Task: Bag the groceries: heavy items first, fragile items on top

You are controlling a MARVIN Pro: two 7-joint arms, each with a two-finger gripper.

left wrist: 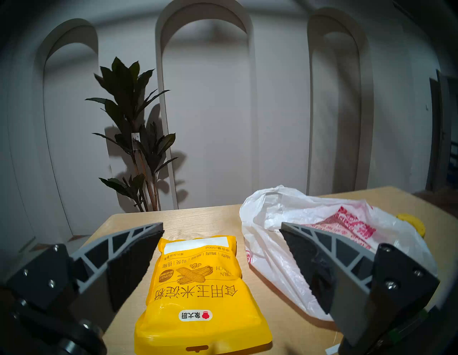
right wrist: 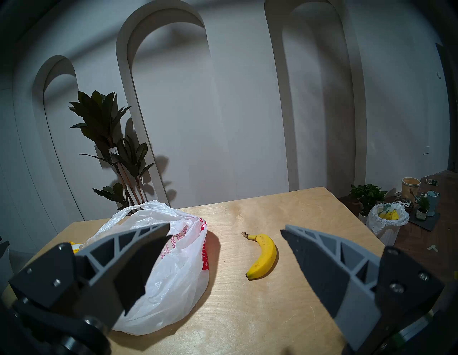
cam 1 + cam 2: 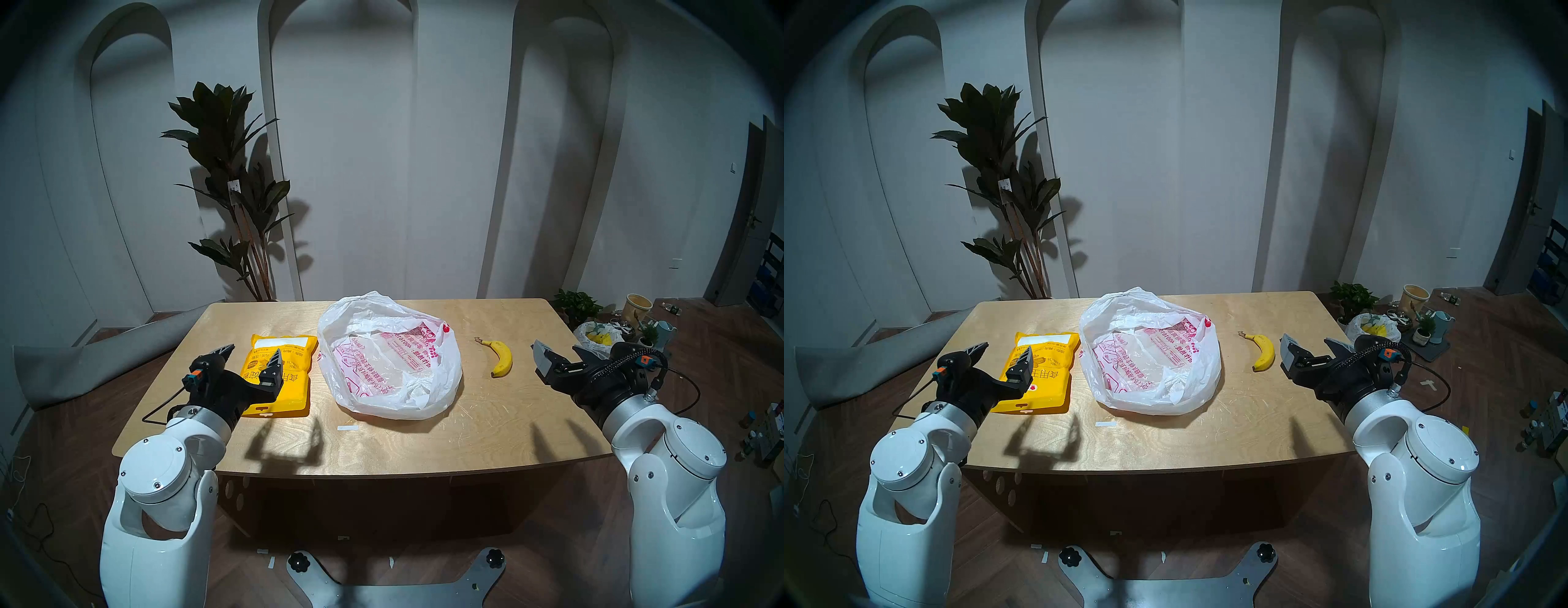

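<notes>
The flat yellow pouch (image 3: 297,382) lies on the table's left side, its white strip at the far end. It also shows in the left wrist view (image 1: 198,285). The printed white shopping bag (image 3: 390,361) lies crumpled in the middle with its mouth open upward. The banana (image 3: 502,358) lies to the right of the bag, stem pointing away. My left gripper (image 3: 254,348) is open and empty, hovering over the pouch's near left part. My right gripper (image 3: 556,346) is open and empty, just right of the banana (image 2: 264,255) and above the table.
The wooden table (image 3: 424,437) has a small white tape strip (image 3: 348,426) near the front. A tall plant (image 3: 237,191) stands behind the far left corner. A smaller white bag (image 3: 598,337), pots (image 3: 638,305) and a rolled grey mat (image 3: 85,365) are on the floor.
</notes>
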